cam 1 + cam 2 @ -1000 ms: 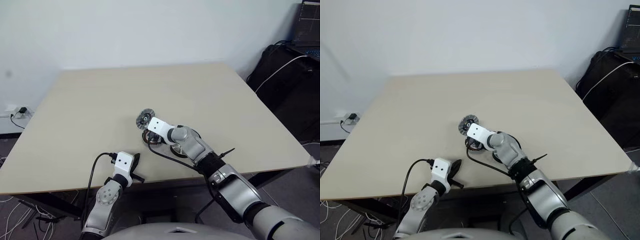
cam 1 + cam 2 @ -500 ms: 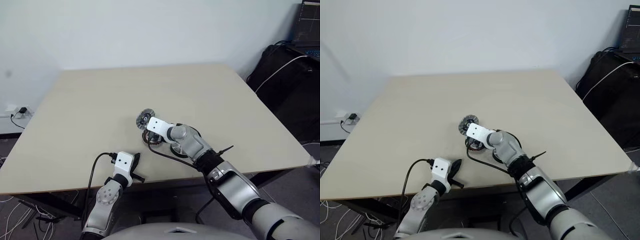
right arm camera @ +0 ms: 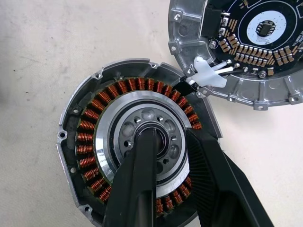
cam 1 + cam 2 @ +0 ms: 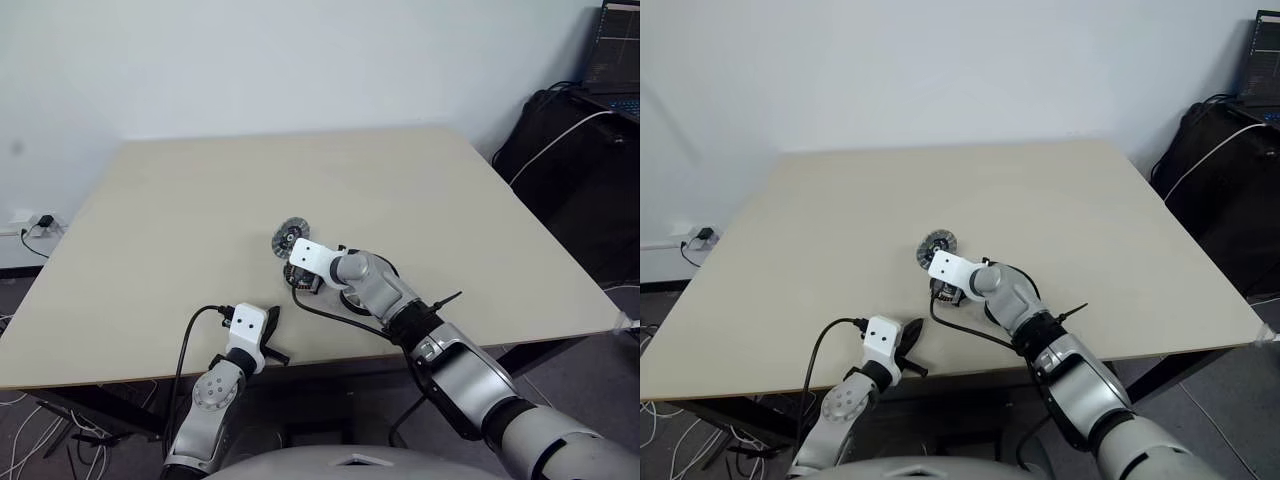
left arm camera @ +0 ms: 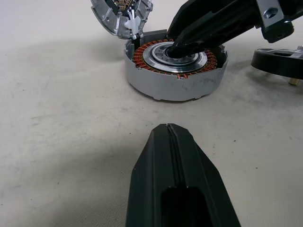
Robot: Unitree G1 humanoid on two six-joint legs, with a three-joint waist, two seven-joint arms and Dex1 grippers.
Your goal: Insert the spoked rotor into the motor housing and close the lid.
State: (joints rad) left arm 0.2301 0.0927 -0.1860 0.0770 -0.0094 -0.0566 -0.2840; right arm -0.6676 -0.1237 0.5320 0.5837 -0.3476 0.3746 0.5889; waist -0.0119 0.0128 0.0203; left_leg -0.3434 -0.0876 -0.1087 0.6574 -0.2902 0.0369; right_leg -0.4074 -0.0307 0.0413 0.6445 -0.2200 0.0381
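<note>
The right gripper [image 3: 163, 142] sits in the housing [image 3: 94, 137]; the lid [image 3: 246, 47] lies just beyond it, touching.

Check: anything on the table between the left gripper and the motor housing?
Nothing: the left wrist view shows bare table between the left gripper and the motor housing.

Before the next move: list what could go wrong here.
The right gripper has its fingertips down in the motor housing, close to the copper windings, so a sideways slip could scrape them. Thin wires join the housing to the lid lying open beside it; dragging the housing might strain them.
</note>
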